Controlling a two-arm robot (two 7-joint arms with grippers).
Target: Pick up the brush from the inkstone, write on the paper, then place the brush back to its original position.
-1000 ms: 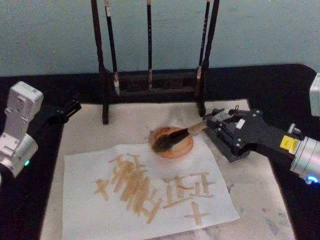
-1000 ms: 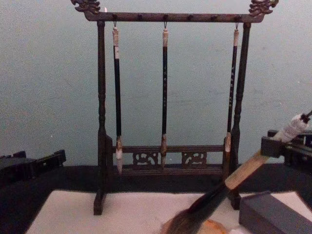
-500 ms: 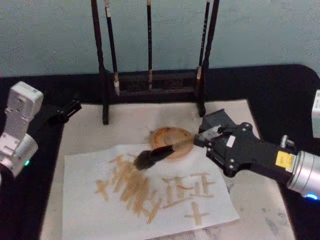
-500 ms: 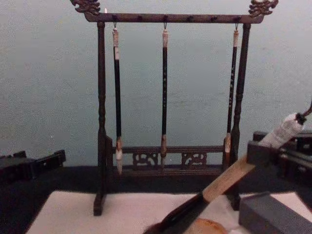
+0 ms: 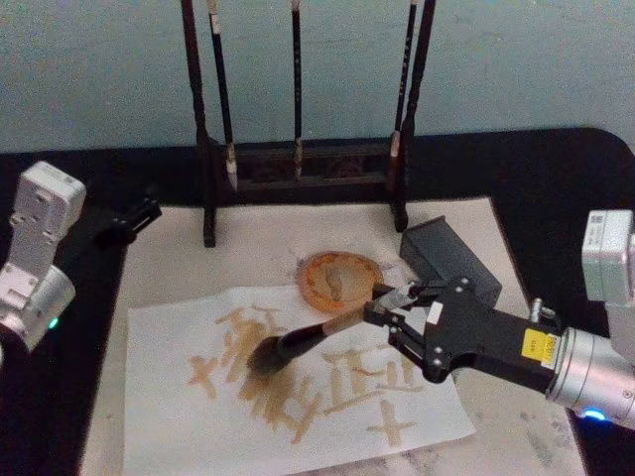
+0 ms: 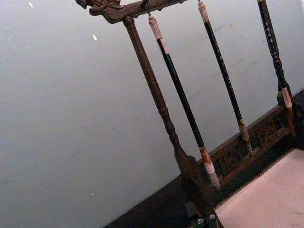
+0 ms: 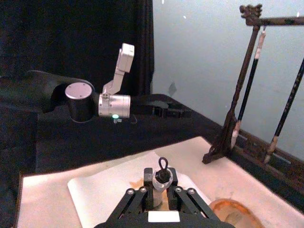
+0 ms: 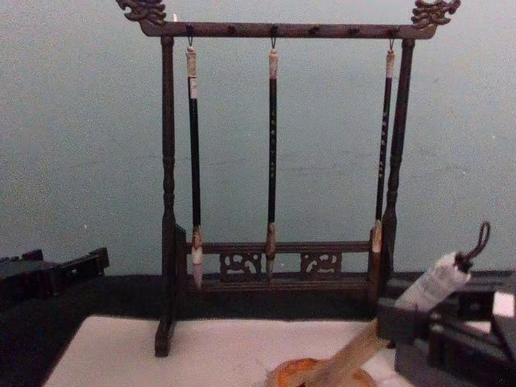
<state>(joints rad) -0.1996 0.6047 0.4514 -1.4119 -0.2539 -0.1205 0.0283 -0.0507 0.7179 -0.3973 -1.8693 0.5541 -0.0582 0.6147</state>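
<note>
My right gripper (image 5: 381, 310) is shut on the pale handle of the brush (image 5: 316, 337). The brush slants down to the left, and its bushy dark head rests on the tan strokes of the white paper (image 5: 167, 416). The round orange-brown inkstone (image 5: 339, 280) sits just behind the paper's far edge with a dark smear of ink in it. From the chest, the handle (image 8: 355, 356) rises over the inkstone (image 8: 289, 374) to its white-wrapped top in the gripper (image 8: 407, 321). In the right wrist view the brush's looped end (image 7: 162, 176) stands between the fingers. My left gripper (image 5: 127, 221) is parked at the far left.
A dark wooden rack (image 5: 298, 164) holding three slim brushes stands behind the inkstone. Just behind my right gripper lies a grey block (image 5: 446, 254). A pale mat (image 5: 248, 243) under the paper lies on black cloth (image 5: 556, 178).
My right gripper has carried the brush off the inkstone, forward and to the left. The brush head has moved onto the paper's strokes. The left arm has stayed still.
</note>
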